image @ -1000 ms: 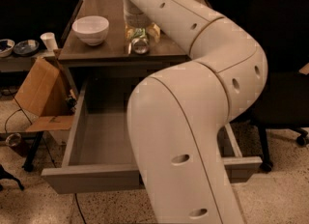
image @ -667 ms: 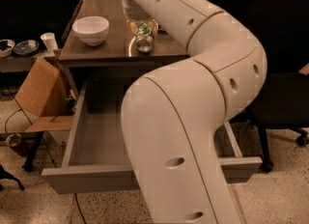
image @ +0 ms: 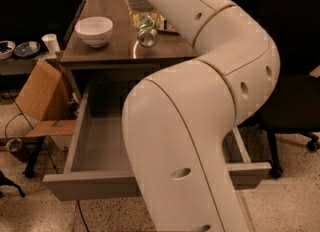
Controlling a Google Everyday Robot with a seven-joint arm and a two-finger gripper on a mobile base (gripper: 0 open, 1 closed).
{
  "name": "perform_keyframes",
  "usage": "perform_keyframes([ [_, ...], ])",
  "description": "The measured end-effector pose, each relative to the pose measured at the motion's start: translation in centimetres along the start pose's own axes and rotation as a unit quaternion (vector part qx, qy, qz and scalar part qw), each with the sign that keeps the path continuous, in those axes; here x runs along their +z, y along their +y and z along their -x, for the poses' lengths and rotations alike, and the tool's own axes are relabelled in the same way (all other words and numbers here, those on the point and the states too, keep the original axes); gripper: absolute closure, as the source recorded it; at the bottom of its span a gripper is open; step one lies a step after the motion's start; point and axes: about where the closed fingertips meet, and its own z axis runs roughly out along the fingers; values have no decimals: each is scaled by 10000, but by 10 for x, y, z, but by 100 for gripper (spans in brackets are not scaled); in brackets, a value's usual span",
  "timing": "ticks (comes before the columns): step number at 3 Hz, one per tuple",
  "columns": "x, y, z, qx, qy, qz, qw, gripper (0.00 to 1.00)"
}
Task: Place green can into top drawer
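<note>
camera view: gripper [image: 141, 15] holding green can [image: 147, 36] above tabletop [image: 107, 52].

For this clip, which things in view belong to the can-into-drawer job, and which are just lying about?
Job in hand:
- green can, held above the tabletop
- top drawer, pulled open
- gripper, holding the can

Lying about:
- white bowl, on the tabletop left of the can
- cardboard box, left of the drawer
- black chair, at the right

Claw [image: 139, 7] at shiny metal green can [image: 146, 35]
</note>
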Motion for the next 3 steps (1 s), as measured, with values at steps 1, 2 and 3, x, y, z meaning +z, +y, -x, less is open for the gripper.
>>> perform_keyframes([
  [1,-15,-6,-5,-156,94,230,9996,100],
  [2,-42,-23,-18,-323,117,480,9983,100],
  [3,-71,-47,-50,-547,264,795,9950,100],
])
